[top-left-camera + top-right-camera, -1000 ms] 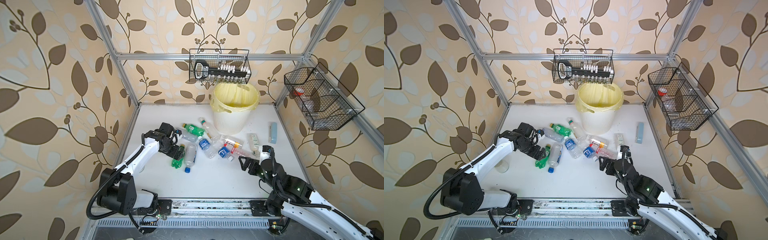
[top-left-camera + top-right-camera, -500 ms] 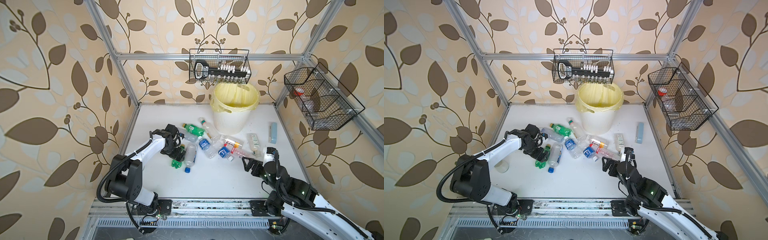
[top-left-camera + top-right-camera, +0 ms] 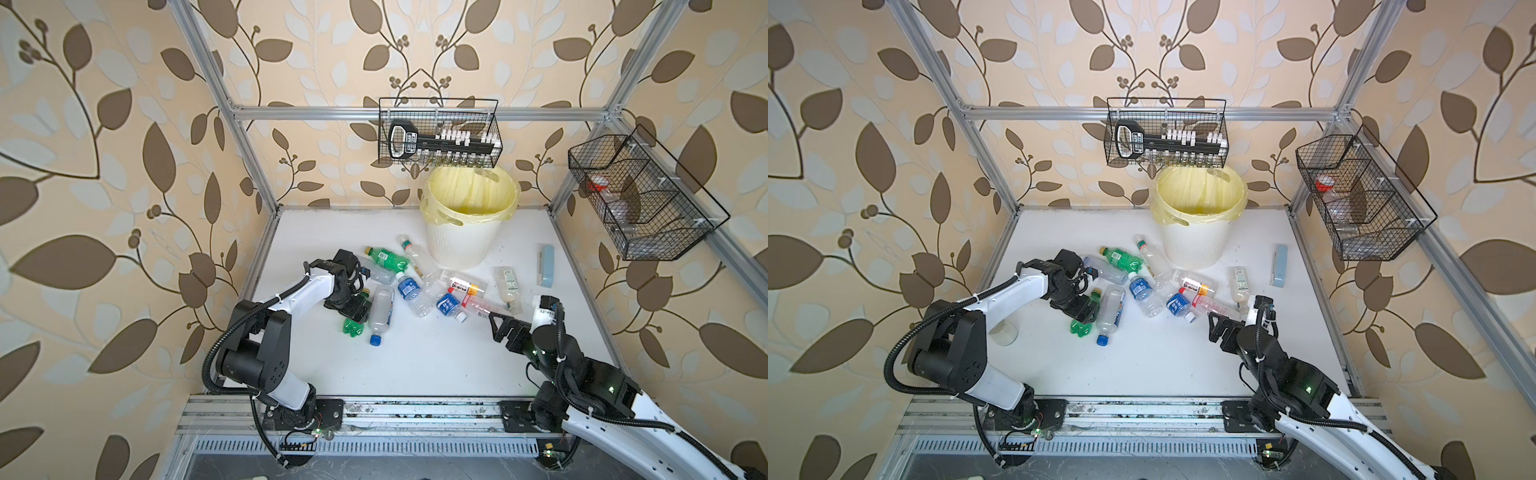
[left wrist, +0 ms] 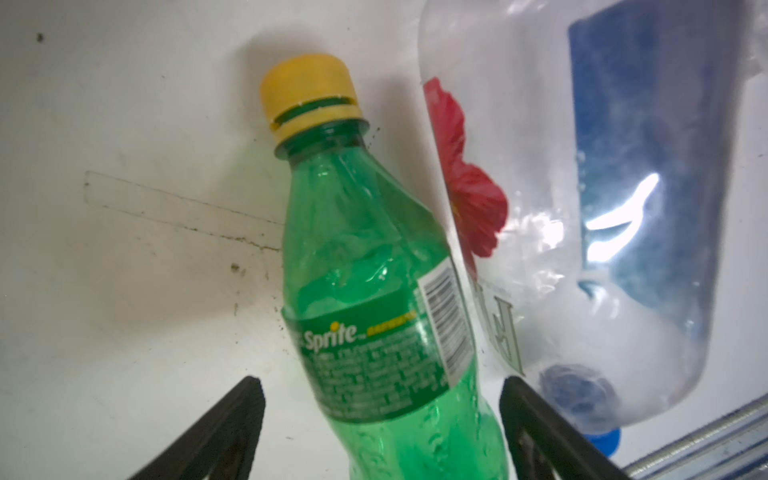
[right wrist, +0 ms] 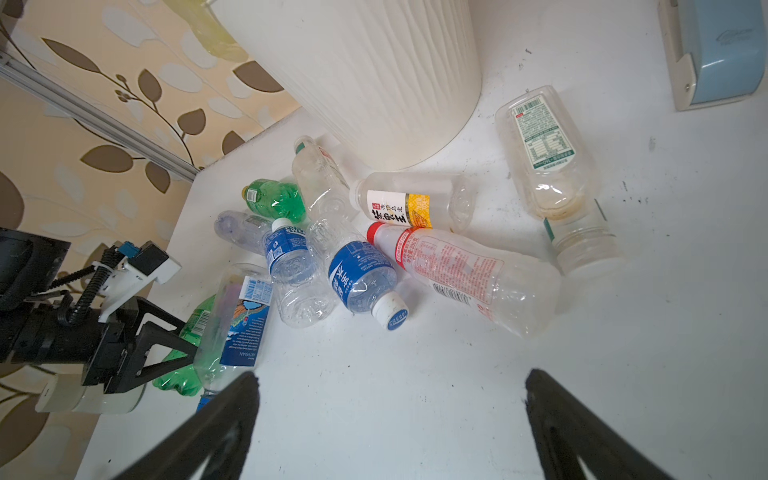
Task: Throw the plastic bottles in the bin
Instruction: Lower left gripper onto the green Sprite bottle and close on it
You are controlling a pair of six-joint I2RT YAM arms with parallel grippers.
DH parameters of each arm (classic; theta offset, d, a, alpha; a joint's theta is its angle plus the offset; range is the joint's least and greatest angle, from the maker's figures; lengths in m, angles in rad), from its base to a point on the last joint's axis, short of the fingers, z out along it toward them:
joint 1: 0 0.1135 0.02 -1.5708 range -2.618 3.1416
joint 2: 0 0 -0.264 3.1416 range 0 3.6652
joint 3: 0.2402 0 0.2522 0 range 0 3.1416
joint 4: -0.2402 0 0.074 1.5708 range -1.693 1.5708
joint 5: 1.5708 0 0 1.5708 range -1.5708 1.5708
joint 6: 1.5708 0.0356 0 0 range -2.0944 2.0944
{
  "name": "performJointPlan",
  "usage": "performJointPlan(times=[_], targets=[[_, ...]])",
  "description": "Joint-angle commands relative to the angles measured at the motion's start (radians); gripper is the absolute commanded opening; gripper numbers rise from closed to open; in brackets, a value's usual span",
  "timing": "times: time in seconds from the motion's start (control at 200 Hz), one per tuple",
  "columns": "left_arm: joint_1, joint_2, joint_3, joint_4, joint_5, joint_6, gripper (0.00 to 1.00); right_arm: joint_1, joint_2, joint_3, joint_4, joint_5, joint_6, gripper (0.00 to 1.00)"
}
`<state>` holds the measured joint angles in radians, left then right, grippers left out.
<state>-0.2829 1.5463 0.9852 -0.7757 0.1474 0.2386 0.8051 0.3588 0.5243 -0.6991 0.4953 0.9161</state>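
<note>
I am straddling the green bottle (image 4: 374,266) with my left gripper (image 4: 381,380), jaws spread; it is lying on the table (image 4: 145,124), long axis running between them, cap (image 4: 309,95) pointing away; right gripper (image 5: 390,378) spread, farther off

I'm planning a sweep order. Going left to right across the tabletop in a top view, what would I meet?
Front green bottle, blue-capped clear bottle, longer blue-labelled bottle, shorter blue-labelled bottle, green-labelled pale bottle, pale-blue case.
</note>
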Motion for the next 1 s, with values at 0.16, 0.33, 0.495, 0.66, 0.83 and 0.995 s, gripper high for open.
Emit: performJointPlan(times=[0.16, 0.33, 0.495, 0.66, 0.83, 0.995], targets=[[-0.009, -0.015, -0.023, 0.028, -0.054, 0.02, 0.9, 0.006, 0.036, 0.028, -0.023, 0.041, 0.001, 1.0], [-0.009, -0.016, -0.027, 0.021, -0.039, 0.027, 0.84, 0.006, 0.042, 0.037, -0.039, 0.049, -0.005, 1.0], [-0.009, -0.002, -0.03, 0.019, -0.04, 0.03, 0.77, 0.006, 0.04, 0.032, -0.037, 0.054, -0.003, 1.0], [-0.009, 0.003, -0.046, 0.032, -0.052, 0.043, 0.75, 0.006, 0.045, 0.03, -0.036, 0.055, -0.004, 1.0], [-0.009, 0.018, -0.065, 0.042, -0.06, 0.053, 0.7, 0.006, 0.054, 0.021, -0.03, 0.052, 0.001, 1.0], [-0.009, 0.007, -0.066, 0.046, -0.072, 0.049, 0.63, 0.006, 0.064, 0.017, -0.015, 0.048, 0.003, 1.0]])
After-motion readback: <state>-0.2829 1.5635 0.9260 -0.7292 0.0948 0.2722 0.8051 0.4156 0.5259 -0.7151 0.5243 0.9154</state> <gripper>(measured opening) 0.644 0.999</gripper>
